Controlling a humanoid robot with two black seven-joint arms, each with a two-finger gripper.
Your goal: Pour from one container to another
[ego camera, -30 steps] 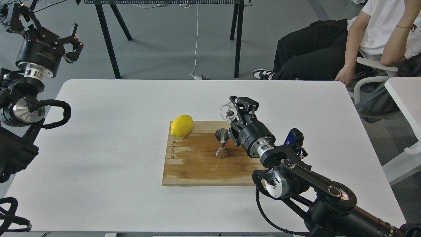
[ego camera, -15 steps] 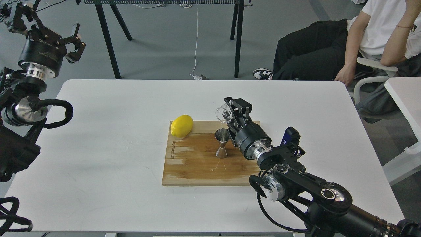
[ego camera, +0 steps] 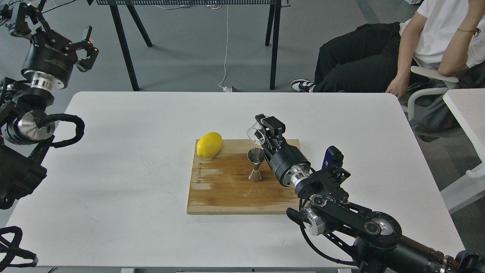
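The steel hourglass jigger (ego camera: 256,165) stands upright near the middle of the wooden cutting board (ego camera: 227,189). Just above its mouth, the small clear glass cup (ego camera: 255,133) is tipped over to the left, mouth down toward the jigger. My right gripper (ego camera: 263,131) is shut on the cup, reaching in from the lower right. My left gripper (ego camera: 57,28) is raised far off at the upper left, beyond the table's edge, its fingers spread open and empty.
A yellow lemon (ego camera: 209,145) lies on the board's back left corner. The white table (ego camera: 125,159) carries the board. A seated person (ego camera: 409,45) is behind the table's far right corner. A second white table (ego camera: 466,110) stands at the right.
My right gripper has shifted left and down with the glass cup and tilted it further, bringing its mouth over the jigger. The left arm has barely moved.
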